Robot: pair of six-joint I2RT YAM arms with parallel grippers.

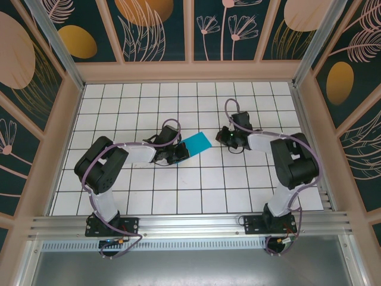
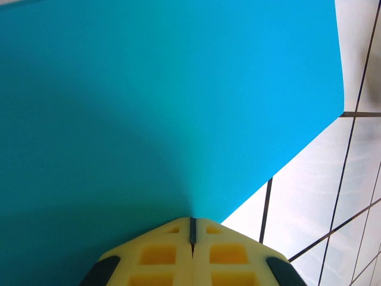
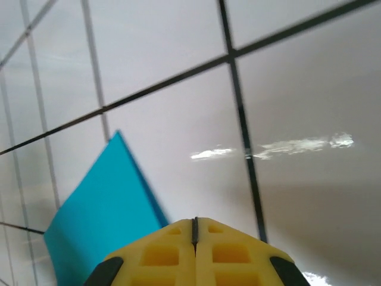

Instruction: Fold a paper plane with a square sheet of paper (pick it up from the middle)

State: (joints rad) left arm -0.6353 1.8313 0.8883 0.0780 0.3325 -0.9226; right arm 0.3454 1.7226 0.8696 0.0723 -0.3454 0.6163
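The square sheet of paper (image 1: 197,142) is a teal-blue slanted shape at mid table, between the two grippers. In the left wrist view the paper (image 2: 149,107) spreads out straight from the tips of my left gripper (image 2: 191,219), whose yellow fingers are pressed together on its near edge. From above, the left gripper (image 1: 180,154) sits at the paper's lower left end. My right gripper (image 1: 227,139) is just right of the paper, apart from it. Its jaws (image 3: 194,220) are shut with nothing between them, over bare tile, with the paper (image 3: 101,220) to their left.
The white gridded table (image 1: 208,185) is walled by a wooden frame (image 1: 190,71) at the back and on both sides. An aluminium rail (image 1: 190,223) runs along the near edge by the arm bases.
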